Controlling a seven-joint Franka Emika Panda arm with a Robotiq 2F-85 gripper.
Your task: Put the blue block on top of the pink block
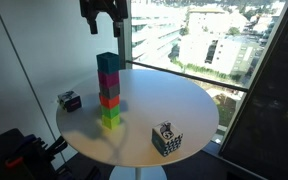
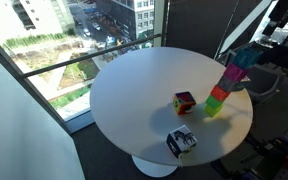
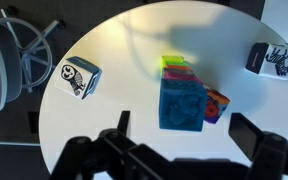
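Exterior view with the window on the far side: we're seeing the round white table (image 1: 184,100) carrying one tower of cubes left of centre. One patterned cube (image 1: 69,100) is sitting left of the tower, well apart. Another patterned cube (image 1: 166,140) is sitting near the near edge, to the right. Both are standing clear of the tower. The blue block (image 1: 107,62), plain teal, is sitting on top, directly on the pink block (image 1: 108,78). A red-orange cube (image 1: 109,97) and green cubes (image 1: 110,115) are stacking up under those. The gripper (image 1: 104,25) is hanging above the tower, not touching it, jaws wide and holding nothing.

In the second exterior view, the tower is standing at the table's right edge with blue on top. Two loose cubes are lying left of it. We can't tell the jaws here.

Wrist view, looking straight down: the blue top face is filling the centre. Pink and green are peeking out on the far side, red-orange between them. The patterned cubes are sitting far left, far right and close beside the tower, and a chair (image 3: 9,60) is showing beyond the left edge. The dark fingers (image 3: 254,150) are spreading wide at the near edge.
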